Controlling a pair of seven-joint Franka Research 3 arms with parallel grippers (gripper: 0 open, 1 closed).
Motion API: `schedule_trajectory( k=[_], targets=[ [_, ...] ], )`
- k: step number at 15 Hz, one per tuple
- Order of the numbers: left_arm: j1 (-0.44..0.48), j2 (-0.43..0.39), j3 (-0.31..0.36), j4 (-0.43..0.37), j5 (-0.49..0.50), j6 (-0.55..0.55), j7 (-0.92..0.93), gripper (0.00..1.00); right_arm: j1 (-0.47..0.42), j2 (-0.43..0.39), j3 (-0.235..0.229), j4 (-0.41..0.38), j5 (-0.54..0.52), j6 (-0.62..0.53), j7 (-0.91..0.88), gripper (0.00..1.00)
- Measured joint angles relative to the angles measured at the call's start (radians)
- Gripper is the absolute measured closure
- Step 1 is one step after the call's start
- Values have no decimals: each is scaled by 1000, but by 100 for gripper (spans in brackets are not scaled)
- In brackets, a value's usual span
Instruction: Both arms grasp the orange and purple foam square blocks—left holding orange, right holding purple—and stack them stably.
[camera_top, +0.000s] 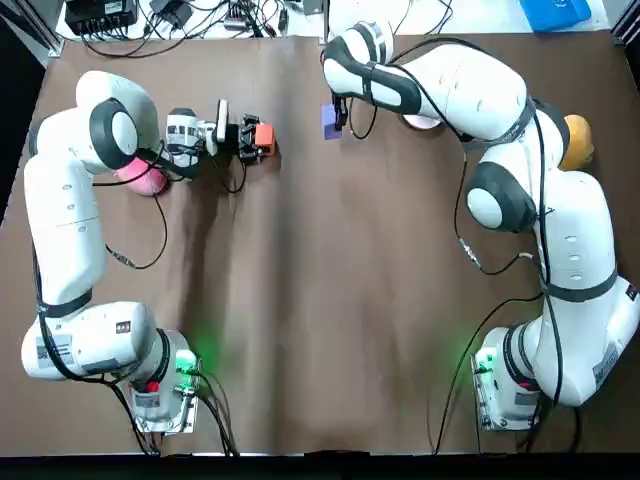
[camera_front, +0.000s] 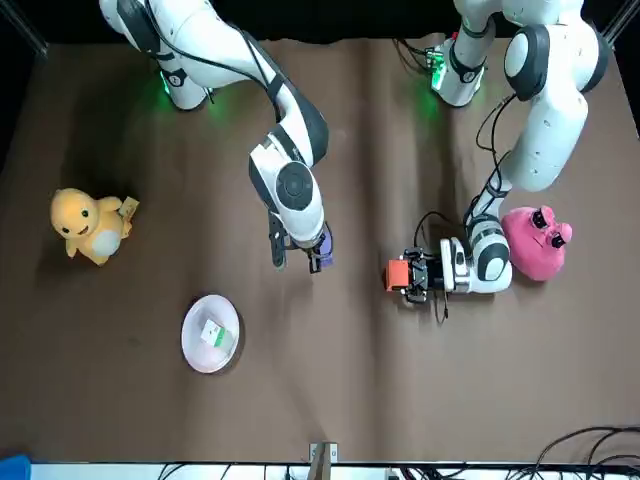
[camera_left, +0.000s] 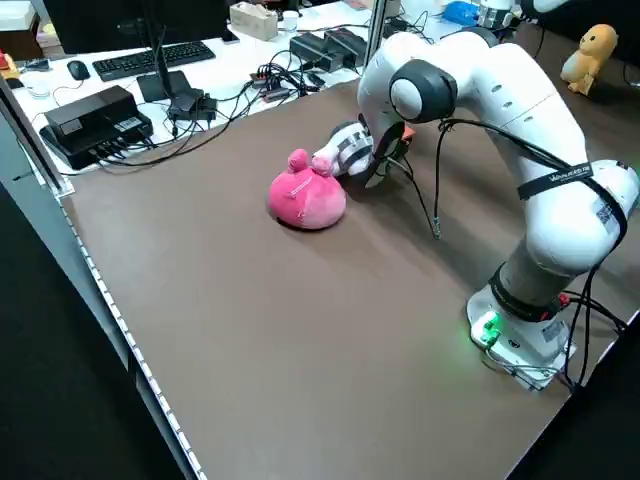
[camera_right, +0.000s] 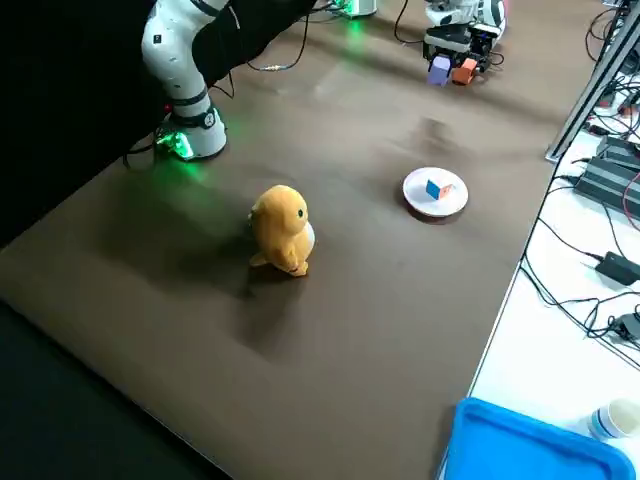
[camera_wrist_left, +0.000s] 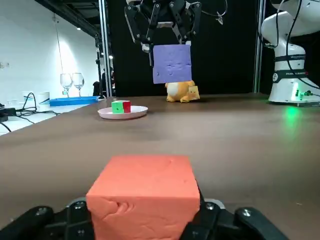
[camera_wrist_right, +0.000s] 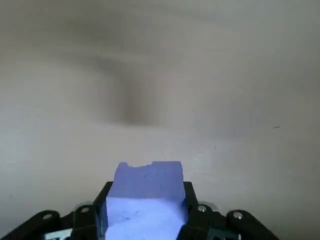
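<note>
Left gripper (camera_top: 256, 141) clamped on the orange foam square block (camera_top: 265, 134), low by the brown table (camera_top: 320, 300). Right gripper (camera_top: 337, 114) clamped on the purple foam square block (camera_top: 329, 122), raised and well apart, probably to come down on top.

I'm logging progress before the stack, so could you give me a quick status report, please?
Left gripper shut on orange block, low at the table. Right gripper shut on purple block, raised. Blocks apart, unstacked; nothing between them.
</note>
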Motion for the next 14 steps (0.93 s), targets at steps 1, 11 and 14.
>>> schedule_trajectory(
  k=[1,11,14],
  targets=[
    [-2,0,0,6,0,0,0,36,0,0,0,0,0,0,-1,42],
    [-237,12,-3,80,-84,24,-1,36,2,0,0,4,0,3,-41,42],
    [-321,31,-3,101,-168,99,-1,36,5,0,1,5,0,3,-108,42]
  ],
)
